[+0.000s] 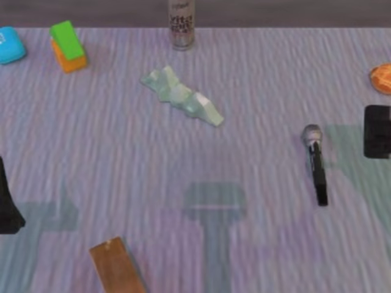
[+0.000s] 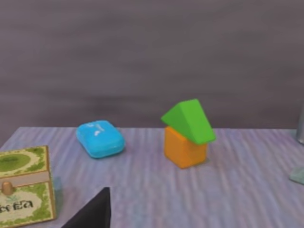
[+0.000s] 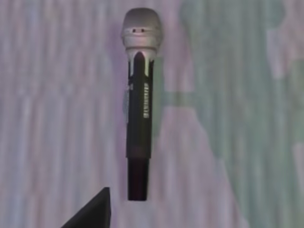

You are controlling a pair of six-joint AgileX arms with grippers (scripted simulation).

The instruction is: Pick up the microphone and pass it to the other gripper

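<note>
The microphone [image 1: 316, 165] lies flat on the right side of the table, grey mesh head toward the back, black handle toward the front. The right wrist view shows it full length [image 3: 139, 118], untouched, just beyond one black fingertip [image 3: 97, 211]. My right gripper [image 1: 374, 131] hovers at the table's right edge, to the right of the microphone's head and apart from it, open and empty. The left gripper [image 1: 7, 204] stays parked at the left edge, open, with one fingertip [image 2: 95, 213] showing in its wrist view.
At the back stand a speckled bottle [image 1: 182, 24], a green wedge on an orange block [image 1: 67, 46] and a blue box [image 1: 9, 44]. A pale green crumpled piece [image 1: 181, 94] lies mid-table, a brown board [image 1: 116, 265] at the front, an orange object [image 1: 382, 77] far right.
</note>
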